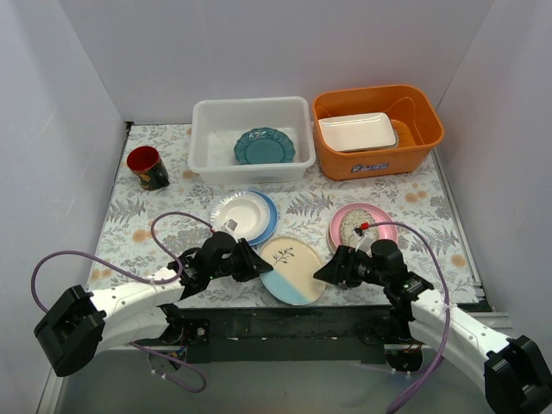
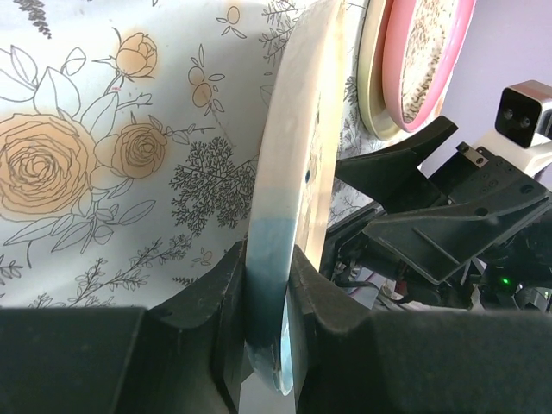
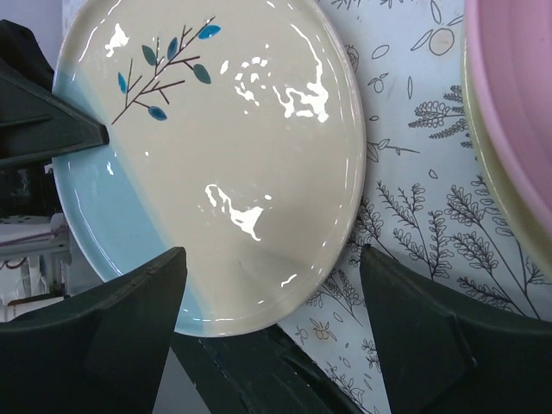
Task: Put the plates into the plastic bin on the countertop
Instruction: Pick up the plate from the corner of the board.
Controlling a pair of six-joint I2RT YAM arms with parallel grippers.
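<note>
Found left tool (image 2: 269, 332) clamped on the blue rim of the leaf plate (image 1: 291, 269), at near bench (image 1: 129, 216) edge, well apart from bin (image 1: 203, 138). Noted right tool (image 1: 332, 272) open beside it. Judged likely to slip or pivot on lifting: glazed rim, edge-only pinch

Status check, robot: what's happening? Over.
Left gripper shut on leaf plate rim. Right gripper open beside it. Teal plate in bin. White plate lies before bin.

Far left of my view: red cup (image 1: 147, 166), upright, dark print on its side. Far right: orange tub (image 1: 420, 148), white rectangular tray (image 1: 357, 132) lying inside it. Cup and tub well apart.
</note>
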